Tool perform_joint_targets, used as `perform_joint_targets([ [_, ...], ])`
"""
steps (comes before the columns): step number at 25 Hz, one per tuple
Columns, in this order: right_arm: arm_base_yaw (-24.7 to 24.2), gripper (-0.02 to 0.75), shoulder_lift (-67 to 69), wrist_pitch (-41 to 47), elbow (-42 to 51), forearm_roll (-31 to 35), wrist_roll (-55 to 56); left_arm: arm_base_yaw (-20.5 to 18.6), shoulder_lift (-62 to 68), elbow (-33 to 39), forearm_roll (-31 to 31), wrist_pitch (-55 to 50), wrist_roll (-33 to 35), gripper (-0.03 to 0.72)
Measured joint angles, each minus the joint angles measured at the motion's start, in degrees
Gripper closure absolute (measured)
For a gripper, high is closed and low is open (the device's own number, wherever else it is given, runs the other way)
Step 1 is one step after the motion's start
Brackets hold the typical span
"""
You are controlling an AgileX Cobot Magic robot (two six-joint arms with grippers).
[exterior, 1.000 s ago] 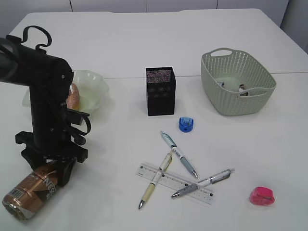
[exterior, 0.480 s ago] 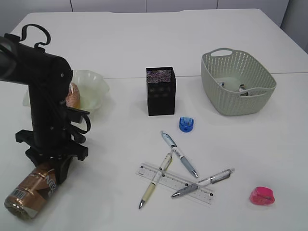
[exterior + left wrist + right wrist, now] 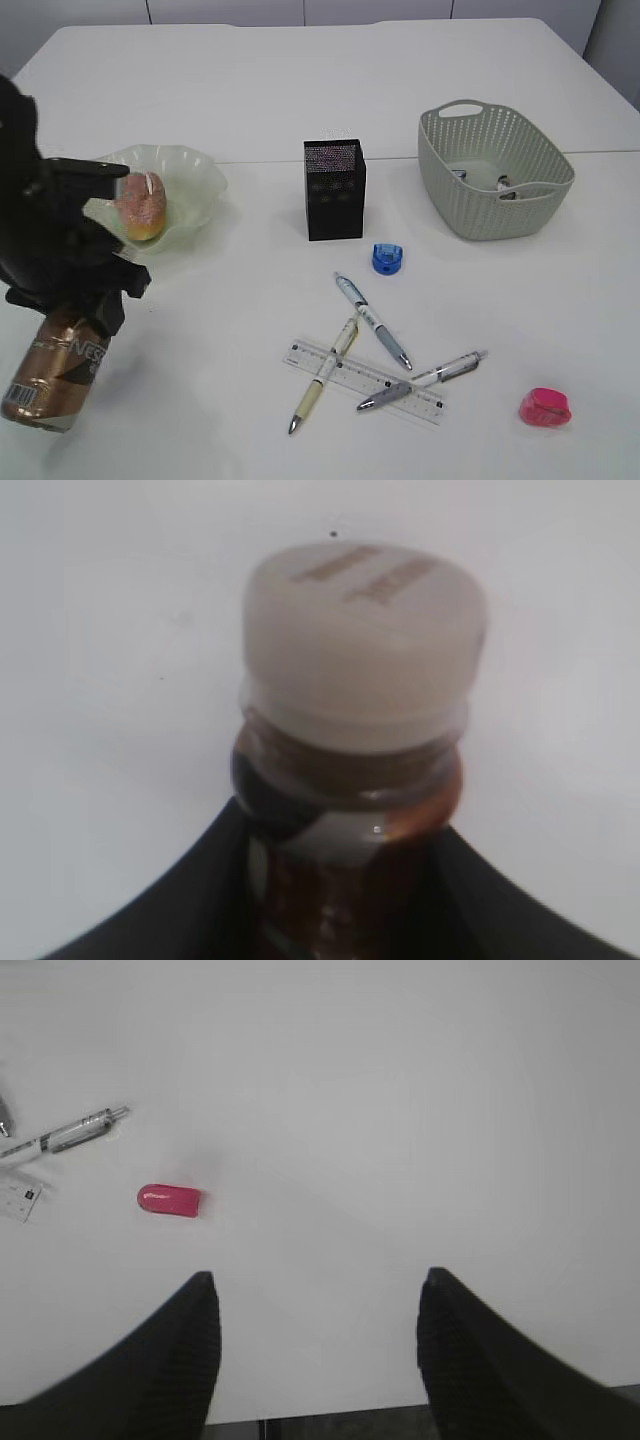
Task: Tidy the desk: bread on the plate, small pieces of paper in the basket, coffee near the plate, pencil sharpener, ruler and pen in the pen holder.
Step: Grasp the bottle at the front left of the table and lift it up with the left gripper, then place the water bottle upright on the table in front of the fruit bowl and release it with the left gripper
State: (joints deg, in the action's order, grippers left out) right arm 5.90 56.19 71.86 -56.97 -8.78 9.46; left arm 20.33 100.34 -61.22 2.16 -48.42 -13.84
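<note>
The brown coffee bottle (image 3: 52, 372) with a white cap (image 3: 365, 640) is held clearly tilted at the front left, and my left gripper (image 3: 68, 312) is shut on its upper body, dark jaws on both sides (image 3: 345, 880). The bread (image 3: 140, 212) lies on the pale green plate (image 3: 195, 175) behind it. The black mesh pen holder (image 3: 334, 189) stands mid-table. A blue pencil sharpener (image 3: 386, 258), three pens (image 3: 372, 320) and a clear ruler (image 3: 365, 383) lie in front of it. A pink sharpener (image 3: 545, 407) lies front right, left of my open right gripper (image 3: 318, 1340).
The grey-green basket (image 3: 493, 170) stands back right with small paper pieces (image 3: 503, 186) inside. In the right wrist view a pen (image 3: 65, 1136) and the ruler's end (image 3: 18, 1198) lie at the left, near the pink sharpener (image 3: 170, 1201). The table's edge runs under the right gripper.
The left gripper closed on the lying coffee bottle, then it turned and raised the bottle to a tilt, uncovering the bread and plate. The right gripper has not moved.
</note>
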Motion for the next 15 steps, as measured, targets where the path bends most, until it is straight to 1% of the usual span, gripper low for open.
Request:
perform_joint_targets([
  [3,0.0,0.252,-1.7,0.0,0.0,-0.08,0.0,0.0,-8.71,8.58,1.13,10.83,-1.9,0.391],
  [6,0.0,0.251,-2.85,0.0,0.0,-0.08,0.0,0.0,-16.32,16.69,4.6,25.08,-5.93,0.391],
  [8,0.0,0.251,-3.74,0.0,0.0,-0.08,0.0,-0.97,-19.62,21.25,5.88,33.94,-7.66,0.391],
  [12,0.0,0.251,-5.32,0.0,0.0,-0.35,0.0,-4.19,-21.88,26.44,6.85,49.46,-7.96,0.391],
  [15,0.0,0.252,-6.83,0.0,0.0,-0.83,0.0,-6.43,-21.88,29.33,7.22,59.47,-5.15,0.391],
])
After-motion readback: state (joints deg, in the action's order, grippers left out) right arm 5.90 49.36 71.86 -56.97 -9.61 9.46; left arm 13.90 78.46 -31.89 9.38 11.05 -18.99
